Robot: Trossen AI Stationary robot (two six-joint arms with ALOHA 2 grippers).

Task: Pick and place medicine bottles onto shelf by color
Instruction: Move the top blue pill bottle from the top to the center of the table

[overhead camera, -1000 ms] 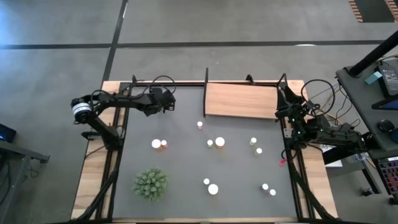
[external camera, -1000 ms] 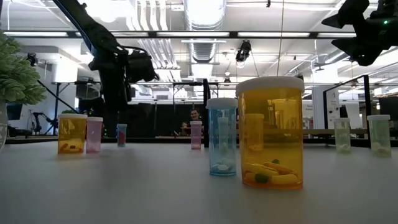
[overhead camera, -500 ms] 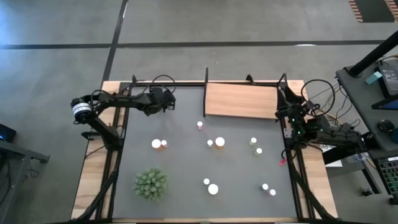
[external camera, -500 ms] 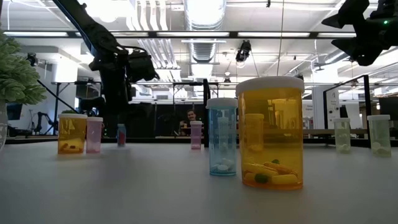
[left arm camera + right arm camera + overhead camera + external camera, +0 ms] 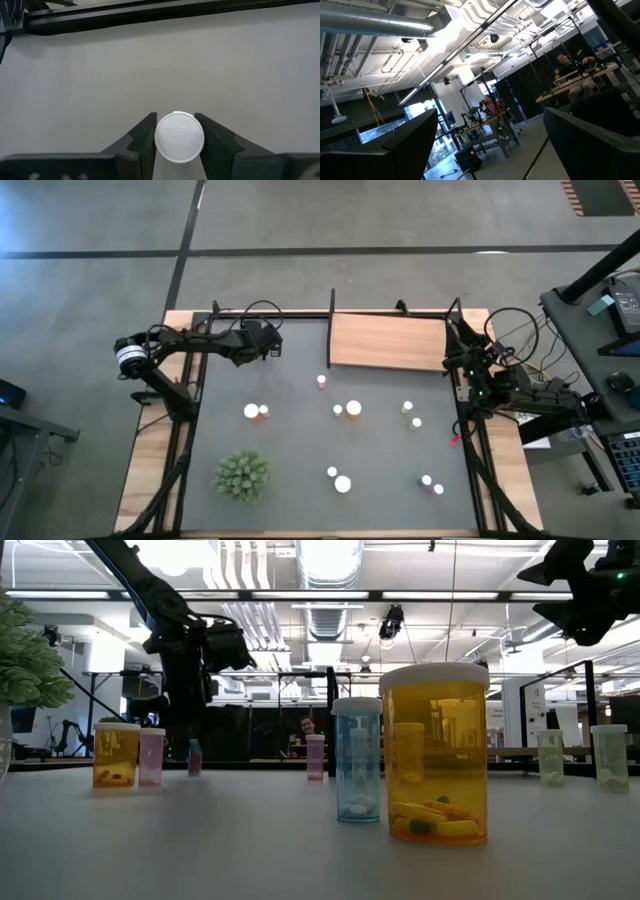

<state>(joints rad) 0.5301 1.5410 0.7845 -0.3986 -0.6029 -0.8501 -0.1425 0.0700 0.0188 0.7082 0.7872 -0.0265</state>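
Observation:
My left gripper point(image 5: 179, 120) sits low over the far left of the dark mat point(image 5: 300, 440), shut on a small white-capped bottle point(image 5: 179, 137). In the low view that bottle point(image 5: 195, 756) looks bluish and stands on the mat under the gripper point(image 5: 190, 690). In the high view the gripper point(image 5: 270, 345) hides it. More medicine bottles stand about the mat, such as an orange one point(image 5: 436, 752) and a pale blue one point(image 5: 357, 760). The light-wood shelf point(image 5: 388, 340) is at the far edge. My right gripper point(image 5: 490, 145) is open at the table's right edge, pointing up into the room. My left gripper pinches the bottle between its two fingers point(image 5: 145, 132), one on each side of the white cap's rim point(image 5: 159, 137). The fingers slant down from the table's left. The bottle stands upright with its base on the mat.
A green spiky plant point(image 5: 241, 476) stands near the mat's front left. Bottles stand in pairs across the middle point(image 5: 353, 408) and front point(image 5: 342, 483) of the mat. Black frame posts point(image 5: 332, 302) rise at the shelf's corners. The right arm point(image 5: 500, 380) rests along the right edge.

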